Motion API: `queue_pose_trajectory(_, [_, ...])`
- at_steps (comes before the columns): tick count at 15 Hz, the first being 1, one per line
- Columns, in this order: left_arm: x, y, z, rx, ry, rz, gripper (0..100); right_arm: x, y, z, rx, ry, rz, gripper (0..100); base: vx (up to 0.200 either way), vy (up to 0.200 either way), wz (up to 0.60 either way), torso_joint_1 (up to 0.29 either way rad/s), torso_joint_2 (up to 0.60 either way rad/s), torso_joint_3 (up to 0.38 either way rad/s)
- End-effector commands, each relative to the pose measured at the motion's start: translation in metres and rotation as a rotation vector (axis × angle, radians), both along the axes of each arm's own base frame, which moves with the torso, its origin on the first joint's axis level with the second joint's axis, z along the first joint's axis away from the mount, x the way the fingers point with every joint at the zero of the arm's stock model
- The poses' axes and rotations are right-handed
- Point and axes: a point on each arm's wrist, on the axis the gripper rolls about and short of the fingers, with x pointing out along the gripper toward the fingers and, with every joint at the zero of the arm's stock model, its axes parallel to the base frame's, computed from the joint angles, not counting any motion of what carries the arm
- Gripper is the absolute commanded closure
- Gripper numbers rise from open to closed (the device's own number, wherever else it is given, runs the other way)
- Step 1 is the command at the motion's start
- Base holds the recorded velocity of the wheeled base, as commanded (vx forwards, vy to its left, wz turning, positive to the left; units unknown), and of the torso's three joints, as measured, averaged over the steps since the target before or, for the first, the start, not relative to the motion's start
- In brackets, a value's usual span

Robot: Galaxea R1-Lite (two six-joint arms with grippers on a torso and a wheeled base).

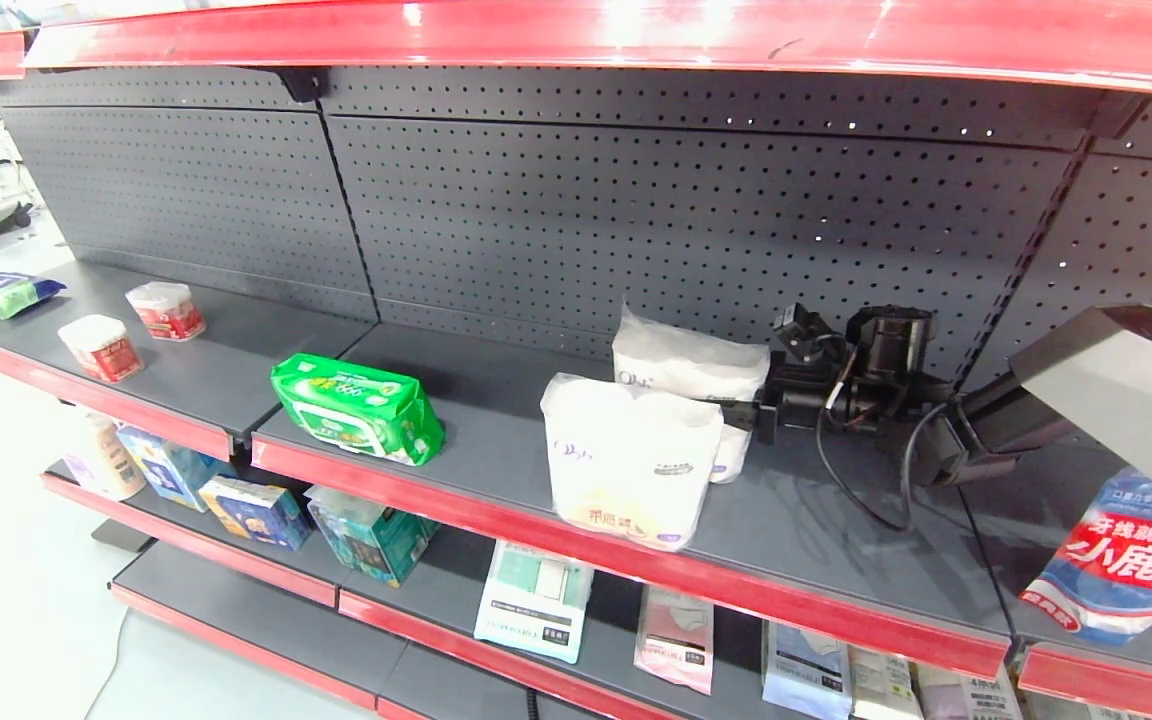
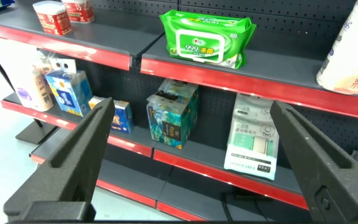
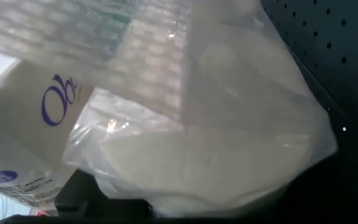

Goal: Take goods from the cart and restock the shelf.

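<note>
Grips a white tissue pack (image 1: 686, 362) in the right tool (image 1: 748, 415), standing at the back of the shelf (image 1: 496, 400), just behind a second pack (image 1: 626, 460). Holds the left tool (image 2: 191, 162) released, spread wide, pointed toward a green wipes pack (image 2: 207, 37).

Two tissue packs (image 1: 626, 460), one green wipes pack (image 1: 356, 408), two tubs (image 1: 101, 347)

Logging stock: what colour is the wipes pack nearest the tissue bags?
Green wipes pack; left wrist view.
</note>
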Motion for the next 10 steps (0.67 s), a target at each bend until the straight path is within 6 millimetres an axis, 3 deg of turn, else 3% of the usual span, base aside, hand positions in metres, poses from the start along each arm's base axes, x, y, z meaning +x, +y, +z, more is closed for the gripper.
queue_pose_trajectory(1, [0.0,0.0,0.0001,0.0,0.0,0.001,0,-0.0008,0.0002,-0.0001,0.0,0.004,0.002,100,0.0,0.0,0.0,0.0,0.0,0.0])
queue_pose_trajectory(10, [0.0,0.0,0.0001,0.0,0.0,0.001,0,-0.004,0.0003,-0.0058,-0.002,0.03,0.003,100,0.0,0.0,0.0,0.0,0.0,0.0])
